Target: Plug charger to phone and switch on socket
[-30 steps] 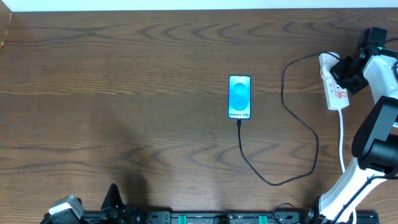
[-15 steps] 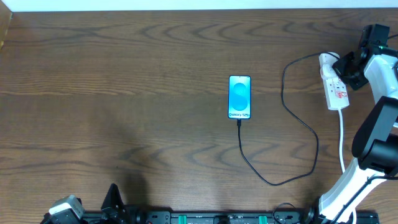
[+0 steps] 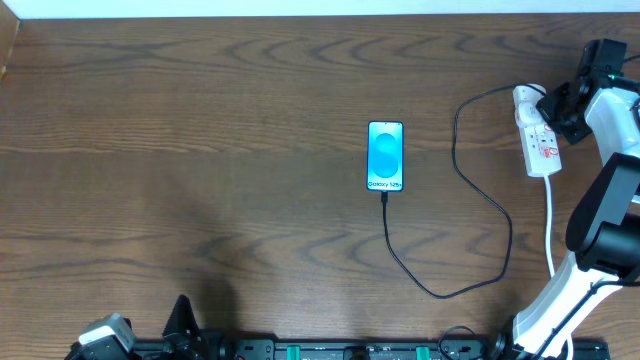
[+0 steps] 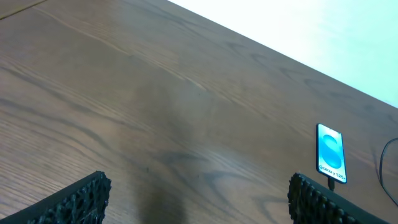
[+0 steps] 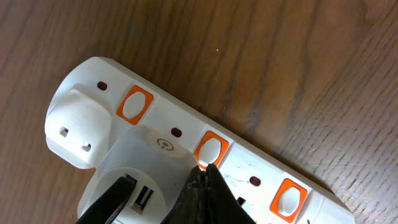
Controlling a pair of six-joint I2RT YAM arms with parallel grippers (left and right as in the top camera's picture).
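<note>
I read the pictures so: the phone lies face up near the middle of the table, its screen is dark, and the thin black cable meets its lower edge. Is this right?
One detail is wrong: the phone's screen is not dark but lit bright blue, as the overhead view shows. The rest holds: it lies face up near the middle of the table, and the thin black cable meets its lower edge.

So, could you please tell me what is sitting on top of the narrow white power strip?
A white plug head sits plugged in at one end, and the open right gripper has its black tip at an orange switch. The socket holes under the plug are covered.
</note>
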